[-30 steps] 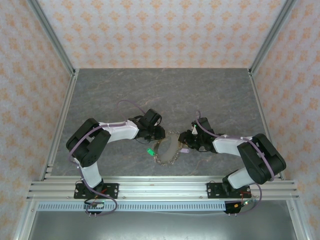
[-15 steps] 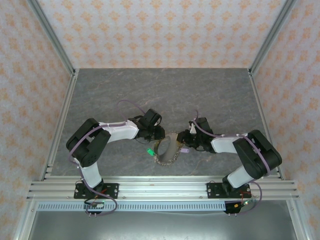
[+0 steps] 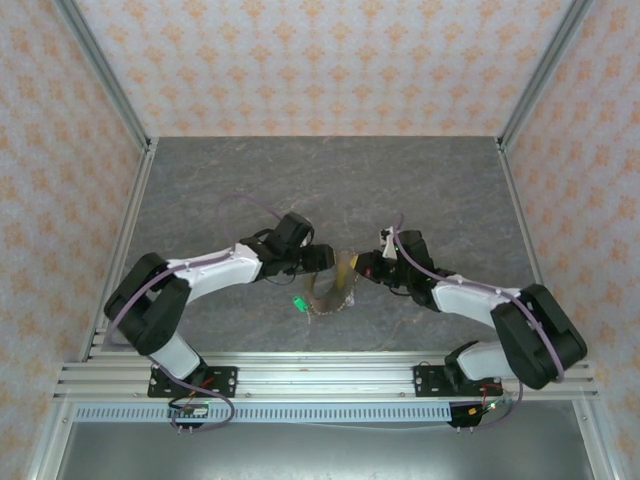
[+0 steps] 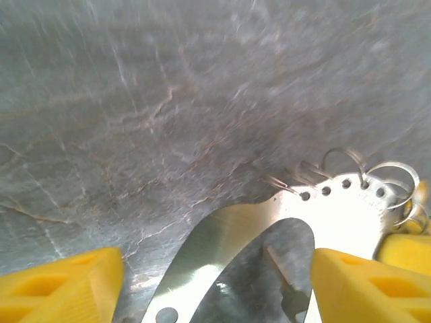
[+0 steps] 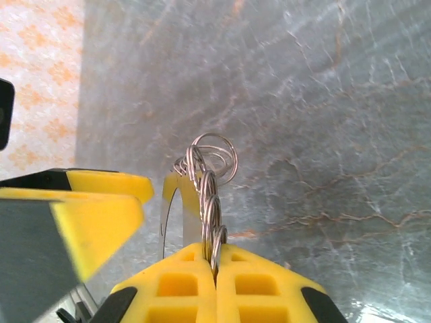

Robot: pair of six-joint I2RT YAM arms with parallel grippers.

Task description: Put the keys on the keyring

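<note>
Where the two arms meet over the middle of the table [image 3: 420, 180], the top view shows the keyring [image 3: 332, 290] between the left gripper [image 3: 322, 260] and the right gripper [image 3: 362, 268], with its green tag [image 3: 298, 303] on the left side, toward the arm bases.

In the left wrist view the yellow fingers [image 4: 60, 282] stand wide apart. The keyring's shiny oval plate [image 4: 337, 208] sits between them, closer to the right finger, and small wire rings [image 4: 394, 176] hang through its row of holes.

In the right wrist view the right gripper's jaws are pressed together, pinching the wire rings in their seam, with the plate edge-on just left of them
</note>
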